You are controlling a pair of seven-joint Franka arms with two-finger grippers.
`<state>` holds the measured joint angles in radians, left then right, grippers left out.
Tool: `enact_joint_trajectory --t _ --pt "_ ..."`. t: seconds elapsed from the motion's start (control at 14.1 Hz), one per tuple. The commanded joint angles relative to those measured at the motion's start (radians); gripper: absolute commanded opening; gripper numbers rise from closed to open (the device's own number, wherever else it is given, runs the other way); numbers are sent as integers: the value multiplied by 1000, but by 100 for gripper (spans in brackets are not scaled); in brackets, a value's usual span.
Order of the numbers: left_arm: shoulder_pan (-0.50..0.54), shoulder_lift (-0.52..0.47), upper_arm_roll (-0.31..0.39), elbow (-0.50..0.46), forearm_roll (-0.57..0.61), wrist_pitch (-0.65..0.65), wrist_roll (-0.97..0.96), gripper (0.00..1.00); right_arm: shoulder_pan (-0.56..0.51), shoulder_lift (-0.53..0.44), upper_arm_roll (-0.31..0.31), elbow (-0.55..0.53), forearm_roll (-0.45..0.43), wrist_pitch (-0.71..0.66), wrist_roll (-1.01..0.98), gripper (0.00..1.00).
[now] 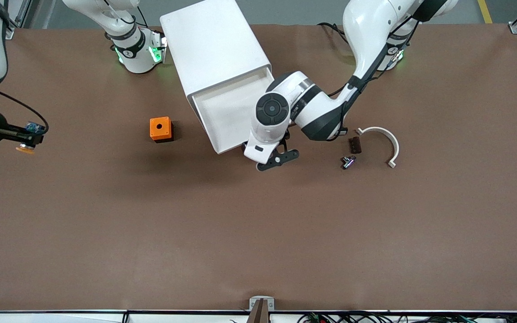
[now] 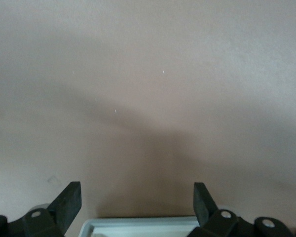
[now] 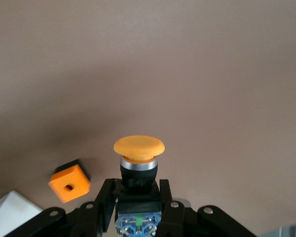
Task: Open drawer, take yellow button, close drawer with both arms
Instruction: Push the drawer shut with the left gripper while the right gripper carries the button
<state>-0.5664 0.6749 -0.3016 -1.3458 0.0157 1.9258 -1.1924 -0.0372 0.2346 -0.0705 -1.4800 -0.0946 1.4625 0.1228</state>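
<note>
The white cabinet (image 1: pixel 216 47) lies at the robots' side of the table, with its uppermost drawer (image 1: pixel 229 114) pulled out and showing empty. My left gripper (image 1: pixel 278 158) is open at the drawer's front edge. In the left wrist view the drawer's white rim (image 2: pixel 143 227) sits between the spread fingers of the left gripper (image 2: pixel 137 192). My right gripper (image 1: pixel 26 138) is up over the right arm's end of the table, shut on the button (image 1: pixel 25 148). The right wrist view shows the button (image 3: pixel 138 146), orange cap outward, black body and blue rear clamped in the right gripper (image 3: pixel 137 186).
An orange cube with a hole (image 1: pixel 161 129) stands beside the drawer toward the right arm's end; it also shows in the right wrist view (image 3: pixel 69 183). Toward the left arm's end lie a white curved bracket (image 1: pixel 386 141), a dark brown piece (image 1: pixel 354 145) and a small switch (image 1: pixel 348 162).
</note>
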Motion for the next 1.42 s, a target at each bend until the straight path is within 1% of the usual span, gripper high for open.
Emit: enact_joint_trajectory --t 0.0,0.14,0.36,0.5,0.78,0.92,1.14,1.35 --pt "2 -23 -31 -15 7 2 -65 100 -85 -17 23 -130 -20 154 -124 14" --pt "2 -28 -62 -15 9 2 -104 100 -125 6 23 -170 -22 249 -181 14" --pt "0 -28 -102 -16 9 2 -116 100 -180 86 23 -175 -22 338 -282 14" --pt "-21 -28 -108 -16 9 11 -119 100 -204 124 23 -204 -22 413 -319 14" --pt "-65 -24 -108 -19 12 36 -170 100 -231 163 23 -304 -22 597 -381 14" --pt "-93 -24 -108 -19 10 36 -196 100 -240 210 23 -306 -22 663 -397 14" --pt "-128 -26 -111 -18 7 36 -240 100 -259 256 23 -303 -30 732 -420 14" --pt "-161 -15 -116 -23 6 76 -272 100 -271 311 23 -296 -30 818 -420 14"
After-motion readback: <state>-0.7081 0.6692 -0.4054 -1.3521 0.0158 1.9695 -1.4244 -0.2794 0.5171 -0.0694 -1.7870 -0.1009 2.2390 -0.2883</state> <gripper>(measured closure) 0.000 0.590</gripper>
